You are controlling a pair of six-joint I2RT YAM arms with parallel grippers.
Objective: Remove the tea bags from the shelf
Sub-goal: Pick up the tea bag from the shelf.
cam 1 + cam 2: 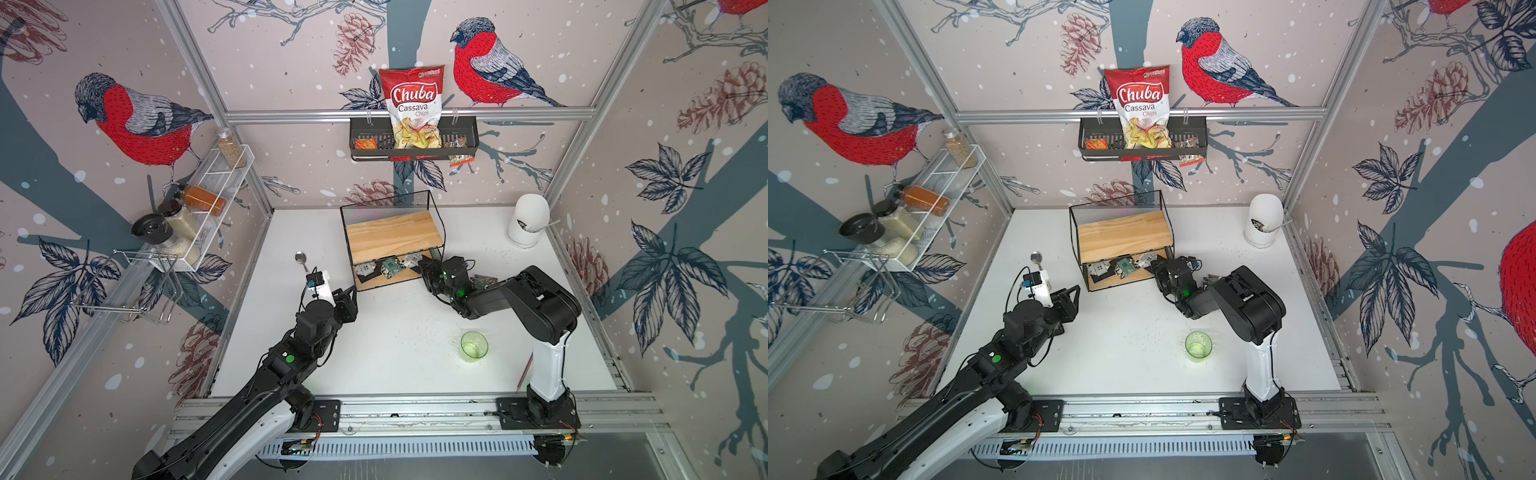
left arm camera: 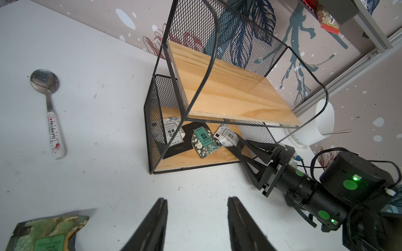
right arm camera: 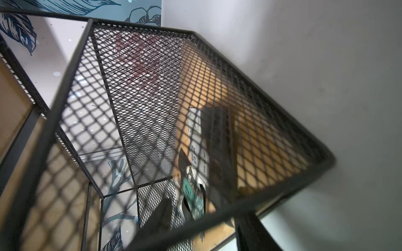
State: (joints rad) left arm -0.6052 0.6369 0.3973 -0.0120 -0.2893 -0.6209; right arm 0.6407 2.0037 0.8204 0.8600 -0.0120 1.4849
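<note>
- The tea bags still on the shelf [image 2: 235,95] lie on its lower board: a white one [image 2: 173,132] near the left end, a teal one [image 2: 203,139] in the middle overlapping a dark one [image 2: 185,150], and another white one [image 2: 227,135] at the right end.
- One green tea bag [image 2: 45,234] already lies on the worktop [image 1: 399,332] just beside the left gripper; something patterned shows behind the right arm in a top view, too hidden to name.
- The right gripper [image 2: 236,145] reaches into the lower tier from the open front, its fingers part-open around the edge of the nearest white tea bag — whether they have closed on it I cannot tell.
- The left gripper [image 2: 196,223] hovers over the worktop in front of the shelf, fingers moderately apart and empty.
- To do this step well, I would keep the right gripper low and flat under the upper board, pinch the tea bag by its free edge only, and draw it straight out — avoiding the wire frame and the teal neighbour.
- A spoon [image 2: 50,113] and a green cup [image 1: 474,345] lie well apart from the shelf.
</note>
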